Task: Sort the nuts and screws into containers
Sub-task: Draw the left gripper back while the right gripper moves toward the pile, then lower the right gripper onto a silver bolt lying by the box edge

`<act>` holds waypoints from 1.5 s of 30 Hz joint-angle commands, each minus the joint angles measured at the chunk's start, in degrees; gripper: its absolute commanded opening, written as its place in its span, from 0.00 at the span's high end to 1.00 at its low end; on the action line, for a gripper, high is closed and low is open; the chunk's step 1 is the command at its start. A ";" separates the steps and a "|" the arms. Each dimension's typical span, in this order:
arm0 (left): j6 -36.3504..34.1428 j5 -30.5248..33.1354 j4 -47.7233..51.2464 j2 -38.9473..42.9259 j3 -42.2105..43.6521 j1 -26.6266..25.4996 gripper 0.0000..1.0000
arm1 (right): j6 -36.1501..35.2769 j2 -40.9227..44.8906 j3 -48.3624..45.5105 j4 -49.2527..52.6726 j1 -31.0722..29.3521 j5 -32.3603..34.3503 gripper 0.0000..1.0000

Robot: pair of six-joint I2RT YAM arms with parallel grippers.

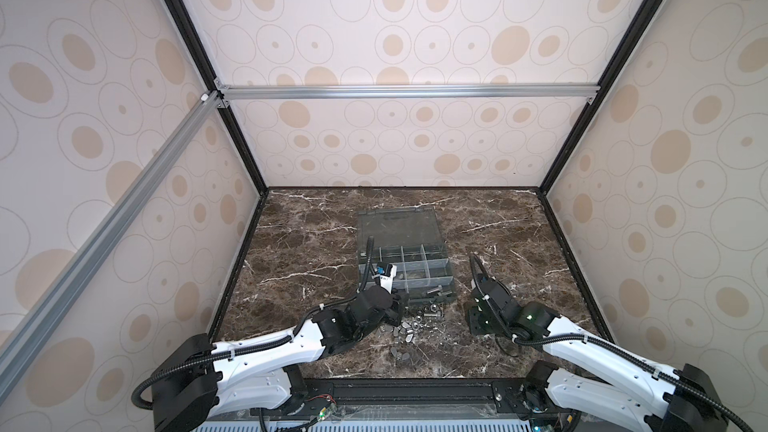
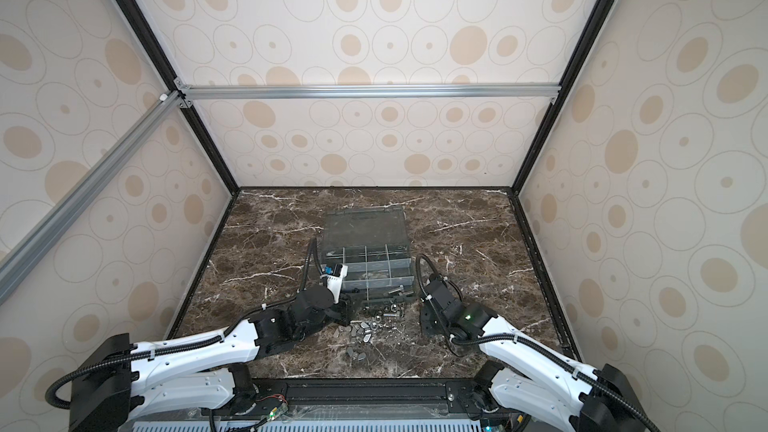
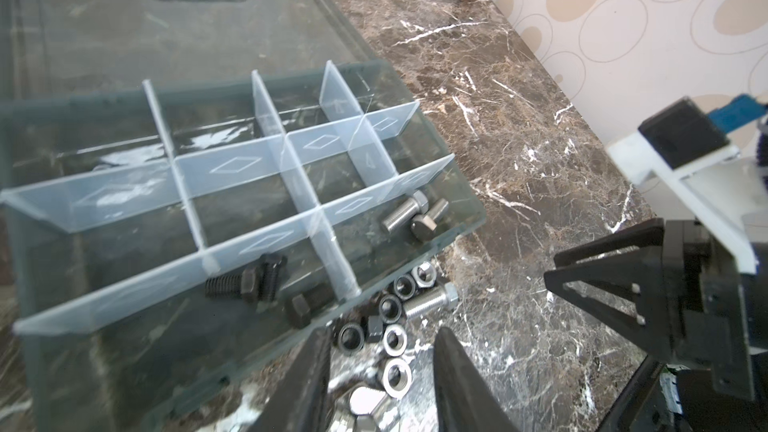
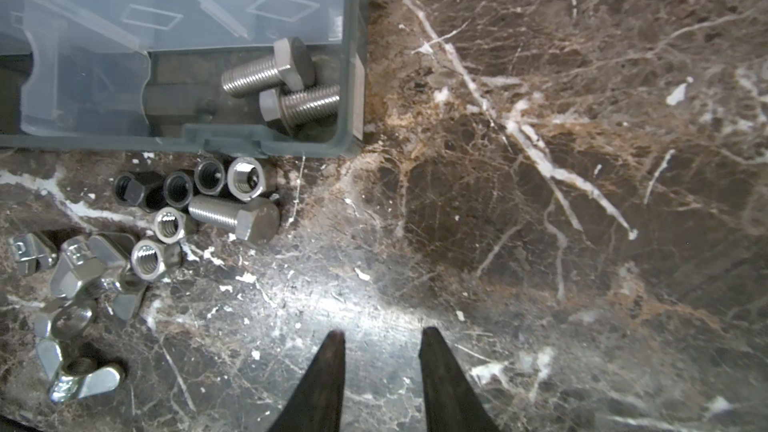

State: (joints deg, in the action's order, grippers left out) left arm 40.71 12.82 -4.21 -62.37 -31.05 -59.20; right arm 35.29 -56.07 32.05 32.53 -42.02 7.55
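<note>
In both top views the organizer box sits mid-table on the marble table, its clear lid folded open and lying flat behind it. A loose heap of nuts lies on the marble just in front of the box. The left gripper is at the heap's left edge. The right gripper stands to the right of the heap, apart from it.

In the left wrist view thin dividers split the box into compartments. 3 dark screws lie in 1 compartment of the row nearest the heap, and 2 silver screws lie in the end compartment beside it. Outside the box wall, black and silver nuts cluster around 1 more silver screw. The left gripper's fingers stand apart above the nuts, gripping nothing.

In the right wrist view the 2 silver screws rest against each other in the box's corner compartment. Just outside the front wall are 7 hex nuts, 4 black and 3 silver, with the loose silver screw touching them. Winged nuts lie piled beside these. The right gripper is over bare marble with its jaws parted and nothing between them.
</note>
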 commanded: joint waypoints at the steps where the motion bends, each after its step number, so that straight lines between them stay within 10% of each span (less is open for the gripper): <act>1: 3.75 2.75 -0.20 4.05 1.56 0.05 0.59 | -1.90 -2.61 2.46 -1.09 0.34 -2.59 0.66; 45: 8.71 3.44 -1.42 11.14 7.40 -0.31 0.57 | -3.21 -28.78 14.33 -9.17 -8.73 -4.02 0.36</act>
State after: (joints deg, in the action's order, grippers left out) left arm 48.64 15.75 -4.29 -52.03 -23.79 -59.27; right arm 32.03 -83.70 44.93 22.68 -50.26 1.48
